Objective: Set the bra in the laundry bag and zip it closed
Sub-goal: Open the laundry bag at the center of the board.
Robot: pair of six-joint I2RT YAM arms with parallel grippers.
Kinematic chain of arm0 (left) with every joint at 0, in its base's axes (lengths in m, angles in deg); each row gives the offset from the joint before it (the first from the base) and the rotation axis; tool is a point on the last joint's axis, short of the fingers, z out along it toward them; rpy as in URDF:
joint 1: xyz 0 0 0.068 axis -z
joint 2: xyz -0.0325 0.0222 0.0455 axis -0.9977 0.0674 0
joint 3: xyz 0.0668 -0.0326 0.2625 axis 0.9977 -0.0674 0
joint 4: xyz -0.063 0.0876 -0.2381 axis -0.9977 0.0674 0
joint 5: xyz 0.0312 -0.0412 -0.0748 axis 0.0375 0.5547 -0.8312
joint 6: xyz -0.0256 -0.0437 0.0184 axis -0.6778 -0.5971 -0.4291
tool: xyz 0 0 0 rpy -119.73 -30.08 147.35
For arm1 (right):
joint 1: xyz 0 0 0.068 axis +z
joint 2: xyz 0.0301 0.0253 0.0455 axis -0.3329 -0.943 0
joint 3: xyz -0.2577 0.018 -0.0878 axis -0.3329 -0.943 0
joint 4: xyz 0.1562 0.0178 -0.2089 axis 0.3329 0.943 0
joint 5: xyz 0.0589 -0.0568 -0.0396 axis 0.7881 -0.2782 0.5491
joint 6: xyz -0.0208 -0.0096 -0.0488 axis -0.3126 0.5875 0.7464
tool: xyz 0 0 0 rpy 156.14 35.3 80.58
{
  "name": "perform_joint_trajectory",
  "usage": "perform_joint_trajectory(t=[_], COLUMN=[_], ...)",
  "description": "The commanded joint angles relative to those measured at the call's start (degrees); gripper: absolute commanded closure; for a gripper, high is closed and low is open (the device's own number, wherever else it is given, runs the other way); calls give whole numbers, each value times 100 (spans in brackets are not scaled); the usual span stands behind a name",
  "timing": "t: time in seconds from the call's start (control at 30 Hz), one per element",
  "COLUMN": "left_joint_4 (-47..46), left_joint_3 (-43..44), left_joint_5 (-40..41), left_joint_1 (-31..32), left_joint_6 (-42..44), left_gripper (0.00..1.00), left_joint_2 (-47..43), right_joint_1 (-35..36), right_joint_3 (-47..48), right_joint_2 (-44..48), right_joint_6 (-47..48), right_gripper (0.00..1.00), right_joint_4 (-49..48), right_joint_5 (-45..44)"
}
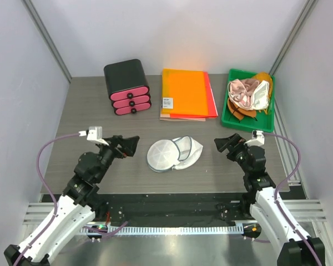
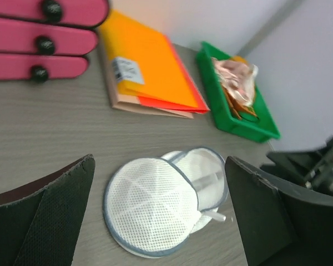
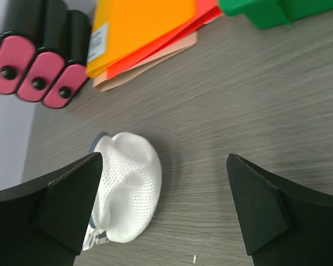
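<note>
Grey wood-grain table (image 1: 100, 111) holds the white round mesh laundry bag (image 1: 173, 154), lying open between my left gripper (image 1: 133, 145) and right gripper (image 1: 221, 142). Both are spread wide and empty. What I take for the pinkish crumpled bra (image 1: 245, 93) sits in the green plastic tray (image 1: 227, 119), so everything remains to be done.

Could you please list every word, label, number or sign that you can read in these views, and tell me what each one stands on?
The white label on the orange folder: dark print, too small and blurred to read in any view.
No other text can be read: none shows on the laundry bag, the drawer unit or the green tray.
</note>
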Motion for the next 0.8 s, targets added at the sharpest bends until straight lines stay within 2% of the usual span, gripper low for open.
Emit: perform_joint_trajectory(t=[0.0,0.03,0.1,0.2,0.3,0.43,0.53,0.6,0.63,0.67,0.7,0.77], left_joint_4=[2060,2681,3099,3566,3453,2715,2363,2353,2415,2528,2947,3206], left_joint_3=[915,1265,1548,1830,1717,1374,1548,1829,2240,2479,2751,3402], left_joint_5=[2188,2209,2087,1771,1385,638,-21,-450,-662,-812,-979,-972], left_joint_1=[0,0,0,9,-8,-8,0,-8,-8,0,0,9], left_joint_6=[-1818,-1943,-1787,-1734,-1707,-1707,-1751,-1734,-1672,-1620,-1523,-1339], left_gripper=[0,0,0,0,0,0,0,0,0,1,3,8], left_joint_2=[956,1142,1589,1881,1874,1767,2092,2828,3136,3870,4208,4859], right_joint_1=[-3,-4,5,-30,-30,40,426,925,1067,1217,1383,1534], right_joint_3=[849,999,1376,1658,1913,2485,3082,3546,3680,3794,3969,4102], right_joint_2=[-425,-549,-829,-1103,-1577,-2446,-3097,-3493,-3599,-3687,-3801,-3890], right_joint_6=[86,156,288,621,772,1123,1439,1589,1685,1695,1704,1721], right_gripper=[0,0,0,0,0,0,0,0,0,0,0,0], right_joint_4=[1053,1342,1905,2170,2179,2302,2486,2697,2750,2812,2830,2839], right_joint_5=[-641,-632,-597,-388,140,720,1002,846,731,617,503,256])
